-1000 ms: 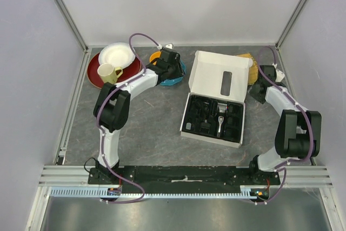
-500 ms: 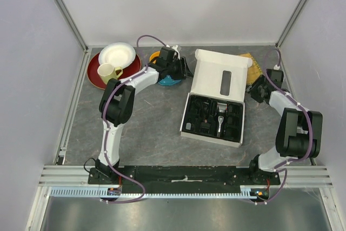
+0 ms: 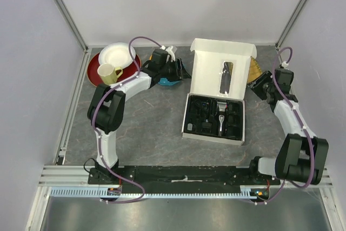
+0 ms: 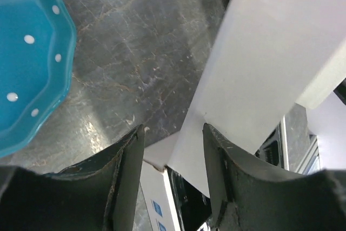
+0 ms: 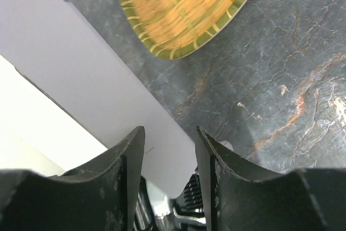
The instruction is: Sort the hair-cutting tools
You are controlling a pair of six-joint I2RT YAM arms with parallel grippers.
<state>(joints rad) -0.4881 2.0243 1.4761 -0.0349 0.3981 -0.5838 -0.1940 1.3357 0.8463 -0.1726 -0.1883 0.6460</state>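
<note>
The white box [image 3: 221, 74] stands open at the table's middle, its lid raised. Its black tray [image 3: 190, 125] holds the black-and-silver clipper [image 3: 221, 119] and several black comb attachments [image 3: 201, 113]. I cannot pick out the cord or the short cylinder. My left gripper [image 3: 182, 70] is open and empty beside the lid's left edge; in the left wrist view [image 4: 173, 131] the lid [image 4: 270, 68] lies ahead between the fingers. My right gripper [image 3: 259, 85] is open and empty by the lid's right edge; the right wrist view [image 5: 170, 131] shows the lid [image 5: 70, 79] and comb teeth [image 5: 197, 193] below.
A red plate [image 3: 94, 75] with a white plate [image 3: 116, 54] and a yellow mug [image 3: 108, 72] sits at the back left. A blue bowl [image 3: 168, 81] [image 4: 27, 52] lies under my left arm. A woven yellow plate [image 3: 253, 70] [image 5: 184, 4] is behind the box's right side.
My left gripper has moved only slightly near the box's left edge. My right gripper has moved up. The box has turned a little and its lid stands more upright.
</note>
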